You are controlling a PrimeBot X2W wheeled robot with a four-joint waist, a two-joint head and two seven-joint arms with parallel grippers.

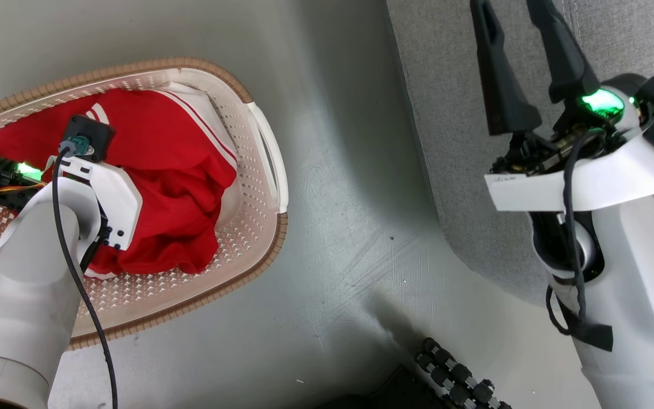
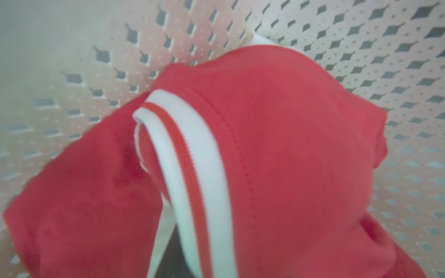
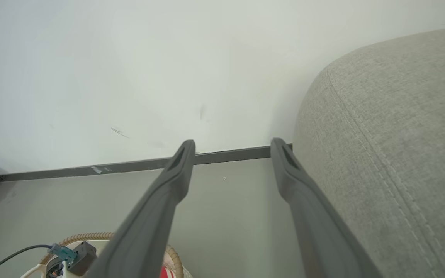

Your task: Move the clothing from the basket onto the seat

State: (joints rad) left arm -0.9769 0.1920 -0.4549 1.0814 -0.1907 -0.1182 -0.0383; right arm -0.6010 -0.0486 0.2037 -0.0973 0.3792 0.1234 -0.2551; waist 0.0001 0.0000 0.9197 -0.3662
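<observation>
Head view: one basket (image 1: pixel 236 238) on the floor (image 1: pixel 338 227), one red heap of clothing (image 1: pixel 174 170) inside, garments not separable; left arm (image 1: pixel 26 272) reaches down onto the heap, left hand buried, cannot tell its grip; right hand (image 1: pixel 508 17) spread, empty, over the seat (image 1: pixel 463 142) edge, well apart from the clothing.
Left wrist view: clothing (image 2: pixel 284 154) with striped white trim right against the camera; perforated basket (image 2: pixel 419 77) wall behind.
Right wrist view: right hand (image 3: pixel 233 146) two fingers wide apart, holding nothing; seat (image 3: pixel 392 154) just beside; basket (image 3: pixel 91 236) rim low left.
</observation>
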